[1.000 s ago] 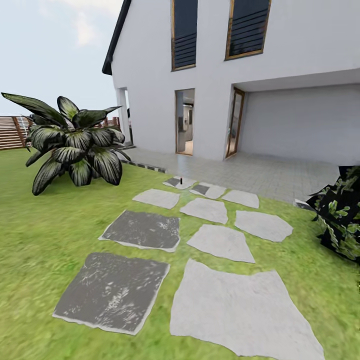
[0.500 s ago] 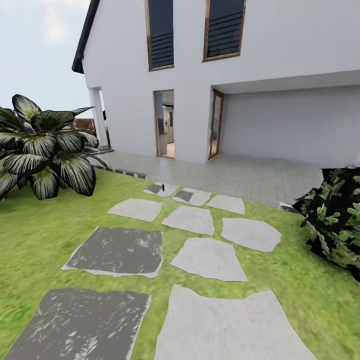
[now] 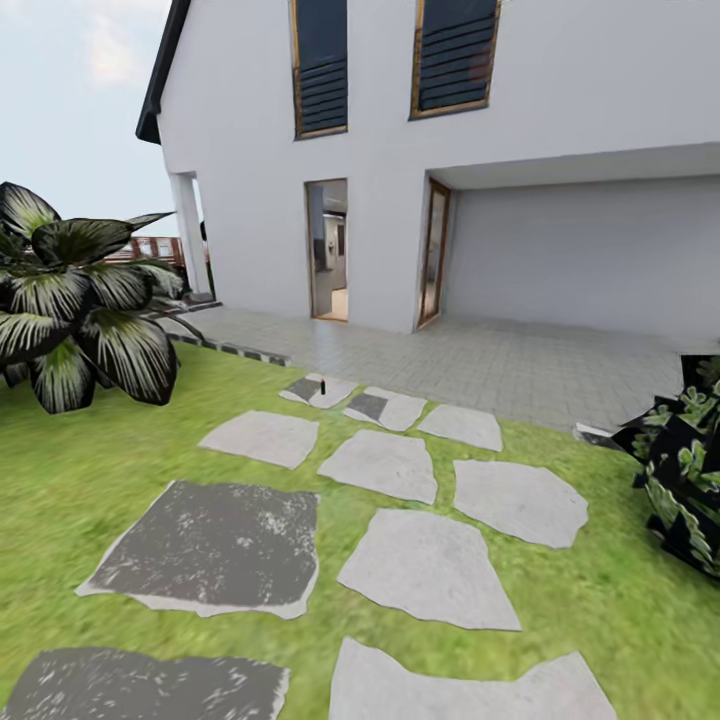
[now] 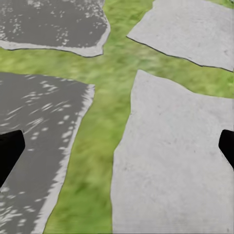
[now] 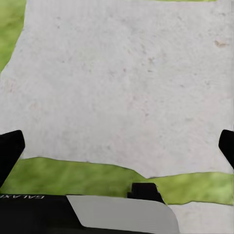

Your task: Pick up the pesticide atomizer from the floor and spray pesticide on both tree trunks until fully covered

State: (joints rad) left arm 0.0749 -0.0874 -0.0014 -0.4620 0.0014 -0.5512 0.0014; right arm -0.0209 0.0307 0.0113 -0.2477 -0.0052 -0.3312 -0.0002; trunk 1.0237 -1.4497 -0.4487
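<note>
On the lawn point(image 3: 90, 470) before a white house point(image 3: 560, 120), we look over a path of flat stepping stones point(image 3: 425, 565), some pale grey, some dark and mottled. At the far end of the path, on a small stone beside the paved terrace point(image 3: 480, 360), stands a tiny dark upright object point(image 3: 324, 383), too small for us to say whether it is the pesticide atomizer. A broad-leaved striped plant point(image 3: 75, 310) sits at the left; a dark leafy shrub point(image 3: 690, 470) at the right edge. A brown slat fence point(image 3: 150, 248) shows past the plant.

In the left wrist view, the left gripper point(image 4: 117, 148) hangs spread wide over grass between a dark stone and a pale one, holding nothing. In the right wrist view, the right gripper point(image 5: 117, 148) is likewise spread and bare above a pale stone point(image 5: 122, 83).
</note>
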